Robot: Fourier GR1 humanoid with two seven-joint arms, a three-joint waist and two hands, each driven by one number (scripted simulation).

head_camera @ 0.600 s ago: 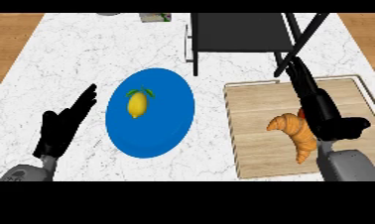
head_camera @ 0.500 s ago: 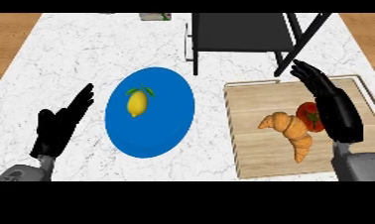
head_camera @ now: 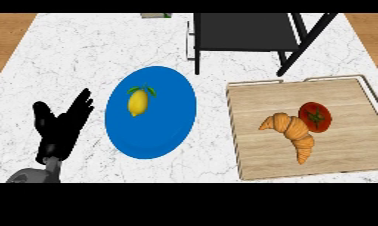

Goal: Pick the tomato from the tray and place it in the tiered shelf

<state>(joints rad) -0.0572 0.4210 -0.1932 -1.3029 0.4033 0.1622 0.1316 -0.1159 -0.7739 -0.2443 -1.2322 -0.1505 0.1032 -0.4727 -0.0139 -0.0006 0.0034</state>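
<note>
One tomato [head_camera: 316,115], one croissant [head_camera: 292,133], one lemon [head_camera: 137,102].

Counter [head_camera: 88,50]: white marble (wood floor showing at both sides).
On it: blue plate [head_camera: 166,140] left, wooden tray [head_camera: 251,155] right, black tiered shelf [head_camera: 244,32] behind.

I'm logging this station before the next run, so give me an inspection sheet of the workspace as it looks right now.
Surface: white marbled counter, wood showing at its far left and right edges.
Job's things: tomato lies on the wooden tray, touching the croissant; black tiered shelf stands behind the tray.
Clutter: lemon on the blue plate; a small green and white item at the far edge, too cut off to identify.
Hands: left hand open, resting left of the plate, fingers up; right hand not in view.
Cables: nothing seen.
Surroundings: wood floor seen beyond the counter.
</note>
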